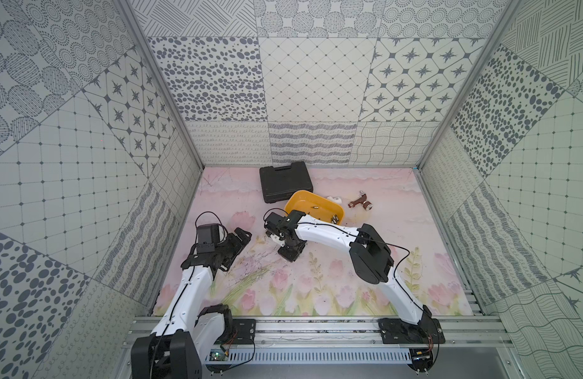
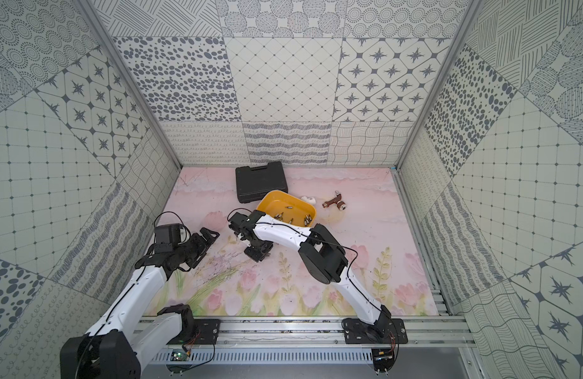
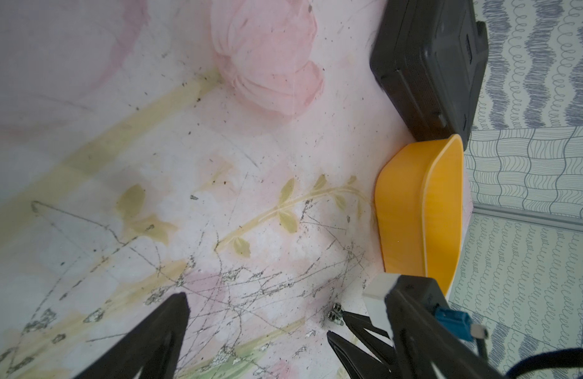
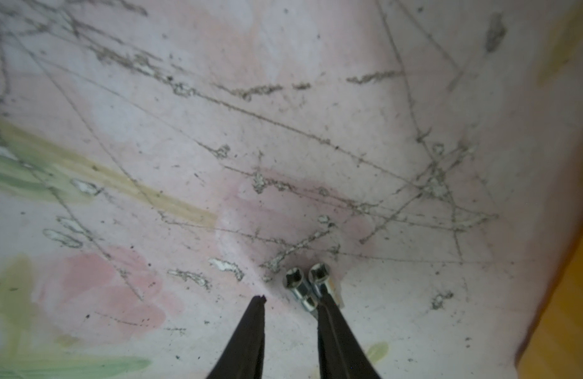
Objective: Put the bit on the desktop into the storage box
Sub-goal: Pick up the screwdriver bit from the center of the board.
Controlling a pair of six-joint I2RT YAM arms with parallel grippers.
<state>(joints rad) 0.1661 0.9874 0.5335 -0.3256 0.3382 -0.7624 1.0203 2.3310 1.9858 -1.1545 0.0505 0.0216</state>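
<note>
Two short silver bits [image 4: 298,288] lie side by side on the flowered desktop, also seen in the left wrist view as bits [image 3: 335,313]. My right gripper [image 4: 291,300] points down at them, open with a narrow gap. One bit lies just beyond the tip of one finger [image 4: 326,315]; the other bit is partly behind it. Neither finger touches anything. The yellow storage box [image 1: 301,197] [image 2: 275,198] stands just behind this gripper [image 1: 273,229] with several bits inside. My left gripper [image 1: 237,247] hovers open and empty to the left.
A black tool case [image 1: 285,183] [image 3: 428,65] lies behind the storage box, touching its far corner. A brown metal fitting [image 1: 359,201] and a small white piece [image 1: 334,199] lie to the box's right. The patterned walls close in on three sides.
</note>
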